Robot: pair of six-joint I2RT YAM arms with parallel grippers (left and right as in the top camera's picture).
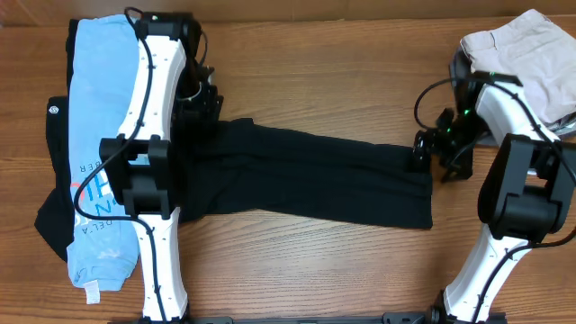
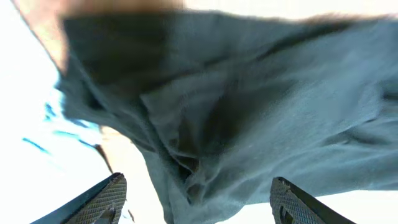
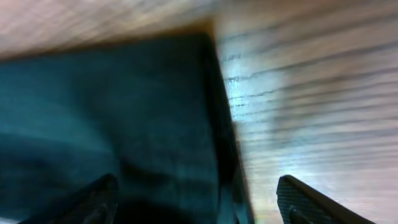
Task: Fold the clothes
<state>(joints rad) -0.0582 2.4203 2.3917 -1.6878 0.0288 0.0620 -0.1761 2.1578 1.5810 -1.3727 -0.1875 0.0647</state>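
Note:
A black garment [image 1: 306,175] lies folded into a long strip across the middle of the wooden table. My left gripper [image 1: 200,108] is open over its bunched left end, and the dark cloth [image 2: 236,106] fills the left wrist view between the spread fingers [image 2: 196,199]. My right gripper [image 1: 434,155] is open at the strip's right end. In the right wrist view the cloth's edge [image 3: 137,112] runs between the fingers [image 3: 196,202], one finger over cloth, the other over bare wood. A light blue printed tee [image 1: 103,153] lies at the far left, under my left arm.
Another black garment [image 1: 56,189] lies beneath the blue tee at the left edge. A pile of beige clothing [image 1: 526,54] sits at the back right corner, behind my right arm. Bare wood [image 1: 324,72] shows behind the strip.

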